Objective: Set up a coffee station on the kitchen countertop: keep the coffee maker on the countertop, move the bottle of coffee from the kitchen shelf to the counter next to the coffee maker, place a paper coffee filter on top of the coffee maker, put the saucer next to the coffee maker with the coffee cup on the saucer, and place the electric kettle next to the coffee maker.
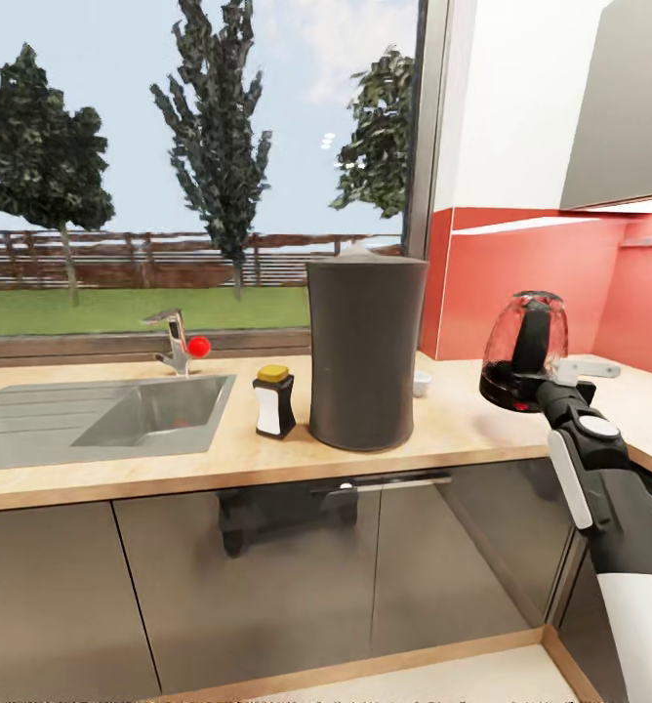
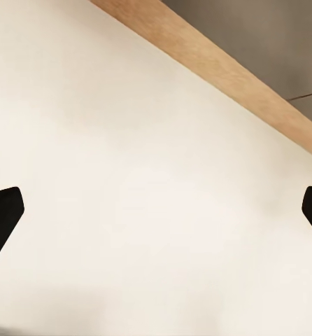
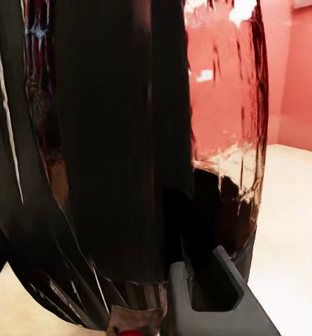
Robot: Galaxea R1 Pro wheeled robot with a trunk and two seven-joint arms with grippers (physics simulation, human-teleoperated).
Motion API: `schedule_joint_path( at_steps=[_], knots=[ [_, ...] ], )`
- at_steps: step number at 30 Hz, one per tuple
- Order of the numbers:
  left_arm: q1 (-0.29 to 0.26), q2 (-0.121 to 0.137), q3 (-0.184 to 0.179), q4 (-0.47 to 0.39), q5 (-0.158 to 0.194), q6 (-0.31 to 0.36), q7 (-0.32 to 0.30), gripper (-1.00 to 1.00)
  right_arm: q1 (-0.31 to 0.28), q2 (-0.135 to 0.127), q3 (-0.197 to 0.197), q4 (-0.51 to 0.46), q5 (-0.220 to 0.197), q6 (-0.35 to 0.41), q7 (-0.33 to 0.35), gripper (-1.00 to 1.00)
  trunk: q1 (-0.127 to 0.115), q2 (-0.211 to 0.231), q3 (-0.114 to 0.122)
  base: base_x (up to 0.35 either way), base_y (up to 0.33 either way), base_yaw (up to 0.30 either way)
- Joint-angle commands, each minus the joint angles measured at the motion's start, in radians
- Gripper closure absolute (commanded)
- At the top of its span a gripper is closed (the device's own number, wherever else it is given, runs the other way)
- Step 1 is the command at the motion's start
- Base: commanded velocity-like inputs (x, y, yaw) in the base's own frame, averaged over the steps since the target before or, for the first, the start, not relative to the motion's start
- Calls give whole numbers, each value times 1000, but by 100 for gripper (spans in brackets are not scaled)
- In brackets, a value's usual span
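Already the tall dark grey cylindrical coffee maker (image 1: 367, 351) stands on the pale wood worktop (image 1: 463, 425) beside the yellow-capped coffee bottle (image 1: 273, 400), while the right tool (image 1: 549, 389), closed on the clear glass electric kettle (image 1: 524, 351), carries it above the worktop; saucer and filter placement remain unconfirmed

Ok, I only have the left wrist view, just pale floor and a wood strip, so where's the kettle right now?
Observer: The right gripper holds the electric kettle by its handle, right of the coffee maker.
Operator: Is the coffee bottle on the counter?
Observer: Yes, the bottle of coffee stands upright beside the coffee maker, on the sink side.
Operator: Any cup?
Observer: A small white cup sits on the countertop behind the coffee maker.
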Motion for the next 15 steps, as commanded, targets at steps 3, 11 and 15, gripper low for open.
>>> schedule_joint_path(
  at_steps=[3,11,15],
  knots=[
    [-1,0,8,1,-4,-2,-5,-100,11,-1,-2,-33,-9,6,-5,100,0,-1,-6,0,0,0],
    [-1,0,8,1,-5,-2,-4,-100,16,-1,-4,-62,-9,9,-3,100,0,-1,-16,0,0,0],
    [-1,0,8,0,-5,-2,-5,-100,17,-1,-4,-64,-9,11,-3,100,0,-1,-17,0,0,0]
  ],
)
